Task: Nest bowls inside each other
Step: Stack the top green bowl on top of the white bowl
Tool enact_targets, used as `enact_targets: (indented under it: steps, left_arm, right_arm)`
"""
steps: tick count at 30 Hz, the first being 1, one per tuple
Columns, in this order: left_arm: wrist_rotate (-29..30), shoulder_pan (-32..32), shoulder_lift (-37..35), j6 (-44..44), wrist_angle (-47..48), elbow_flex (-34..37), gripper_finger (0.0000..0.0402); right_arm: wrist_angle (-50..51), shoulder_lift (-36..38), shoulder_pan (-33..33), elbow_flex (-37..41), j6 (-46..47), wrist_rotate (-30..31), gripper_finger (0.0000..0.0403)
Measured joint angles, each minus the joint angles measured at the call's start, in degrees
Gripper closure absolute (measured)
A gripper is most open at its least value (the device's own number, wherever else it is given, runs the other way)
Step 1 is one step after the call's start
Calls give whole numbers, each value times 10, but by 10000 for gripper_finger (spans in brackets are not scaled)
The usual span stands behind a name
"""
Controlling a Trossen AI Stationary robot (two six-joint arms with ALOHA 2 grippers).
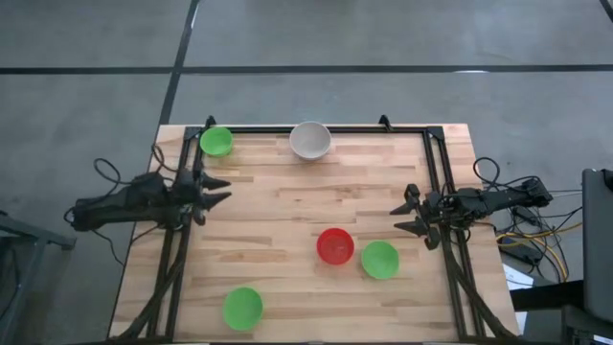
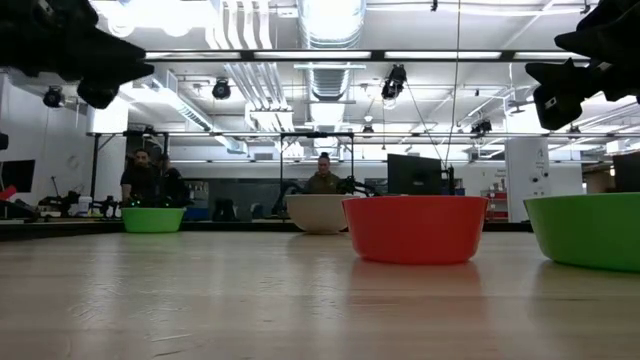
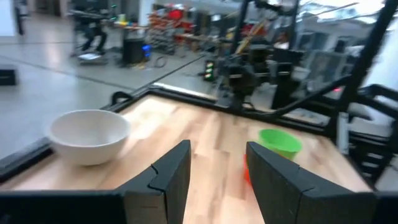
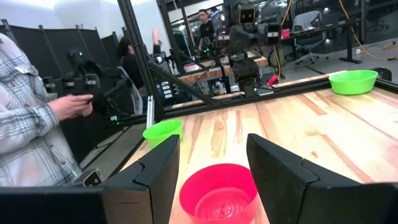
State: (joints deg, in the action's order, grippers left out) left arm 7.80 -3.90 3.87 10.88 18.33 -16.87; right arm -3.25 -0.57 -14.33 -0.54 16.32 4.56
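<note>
Five bowls stand upright on their bases on the wooden table [image 1: 287, 206], all apart. A green bowl [image 1: 217, 141] sits at the far left corner and a white bowl [image 1: 310, 140] at the far edge. The red bowl [image 1: 334, 245] and a second green bowl [image 1: 380, 259] stand side by side right of centre. A third green bowl [image 1: 242, 308] is near the front edge. My left gripper [image 1: 222, 189] hovers open at the left edge, level, with nothing between its fingers [image 3: 168, 180]. My right gripper [image 1: 402, 216] hovers open at the right edge, facing the red bowl [image 4: 219, 193].
A black frame [image 1: 316, 128] runs along the table's far edge and down both sides. In the right wrist view a person in a plaid shirt [image 4: 25, 124] stands beyond the table's near side. Bare wood lies in the table's middle.
</note>
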Motion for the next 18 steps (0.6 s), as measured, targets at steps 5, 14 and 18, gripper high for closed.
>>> enact_targets:
  steps: [5, 14, 18]
  left_arm:
    - [39, 0, 43, 1, 75, -79, 241]
    - [84, 0, 143, 20, 240, -216, 241]
    - [104, 0, 175, 18, 323, -280, 241]
  right_arm:
    - [0, 0, 0, 0, 0, 0, 220]
    - [0, 0, 0, 0, 0, 0, 220]
    - [0, 0, 0, 0, 0, 0, 220]
